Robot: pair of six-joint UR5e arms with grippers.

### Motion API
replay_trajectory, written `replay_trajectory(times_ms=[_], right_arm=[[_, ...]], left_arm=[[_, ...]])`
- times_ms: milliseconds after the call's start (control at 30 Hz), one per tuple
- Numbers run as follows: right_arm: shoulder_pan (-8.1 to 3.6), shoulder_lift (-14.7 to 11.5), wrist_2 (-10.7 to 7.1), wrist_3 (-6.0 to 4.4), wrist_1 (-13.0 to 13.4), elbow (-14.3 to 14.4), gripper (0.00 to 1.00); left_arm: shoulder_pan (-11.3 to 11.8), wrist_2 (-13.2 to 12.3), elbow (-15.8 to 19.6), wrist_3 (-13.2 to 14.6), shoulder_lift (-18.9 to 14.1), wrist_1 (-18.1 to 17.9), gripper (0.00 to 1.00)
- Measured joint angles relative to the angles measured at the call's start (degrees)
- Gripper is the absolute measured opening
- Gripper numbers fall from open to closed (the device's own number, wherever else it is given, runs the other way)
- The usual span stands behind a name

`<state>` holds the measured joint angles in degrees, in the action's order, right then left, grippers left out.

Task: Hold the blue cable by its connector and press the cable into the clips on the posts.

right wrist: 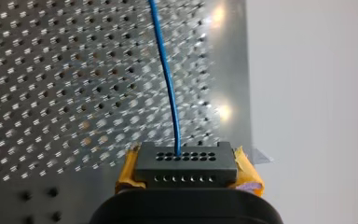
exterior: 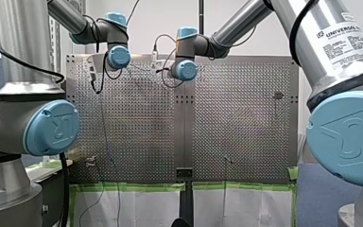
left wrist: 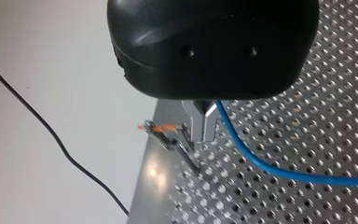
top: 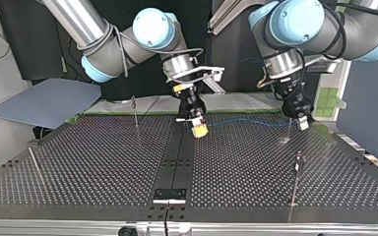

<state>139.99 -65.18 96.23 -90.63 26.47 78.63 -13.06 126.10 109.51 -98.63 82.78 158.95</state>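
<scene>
The blue cable (top: 246, 121) hangs in a shallow line between my two grippers at the far side of the perforated table (top: 103, 162). My right gripper (right wrist: 186, 169) is shut on the cable's black connector (right wrist: 186, 161), whose block sits between the yellow pads (right wrist: 248, 171); the cable (right wrist: 165, 70) runs straight ahead from it. My left gripper (left wrist: 202, 139) has its metal fingers shut on the cable (left wrist: 261, 164), which trails off to one side. Just beside those fingers stands a thin post with an orange-tipped clip (left wrist: 167, 135). In the top view, my right gripper (top: 198, 129) and my left gripper (top: 300, 122) hover above the table.
More thin posts rise from the table: one near the top view's left back (top: 135, 112), one at its left edge (top: 34, 164), and one with a clip at the right front (top: 298, 169). A black strip (top: 174, 162) runs down the table's middle. A black wire (left wrist: 51, 135) hangs past the table edge.
</scene>
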Motion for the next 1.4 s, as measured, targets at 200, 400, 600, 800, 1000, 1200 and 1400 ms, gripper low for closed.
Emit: replay_trajectory(times_ms=[200,400,600,800,1000,1200,1400], right_arm=[[0.54,0.1,-0.26,-0.01,-0.1,-2.1,0.0],[0.85,0.1,-0.45,0.0,-0.2,-3.0,0.0],[0.98,0.1,-0.5,0.0,-0.8,-4.1,0.0],[0.87,0.1,-0.46,-0.06,-1.3,-4.9,0.0],[0.29,0.1,-0.35,-0.69,-1.4,-5.0,0.0],[-0.34,0.2,-0.26,-1.24,-1.5,-5.1,0.0],[-0.67,0.2,-0.31,-1.3,-1.5,-5.0,0.0]], left_arm=[[3.2,-3.2,-0.8,0.1,0.7,1.6,0.0],[6.3,-6.3,-2.2,0.1,1.8,1.9,0.0],[7.9,-8.4,-3.8,0.0,1.9,2.1,0.0],[8.7,-9.5,-4.9,0.1,2.0,2.7,0.0],[9.3,-10.2,-5.1,0.2,2.4,2.7,0.0],[10.1,-11.1,-6.0,0.2,4.1,2.8,0.0],[10.8,-11.8,-7.3,0.2,4.7,2.7,0.0]])
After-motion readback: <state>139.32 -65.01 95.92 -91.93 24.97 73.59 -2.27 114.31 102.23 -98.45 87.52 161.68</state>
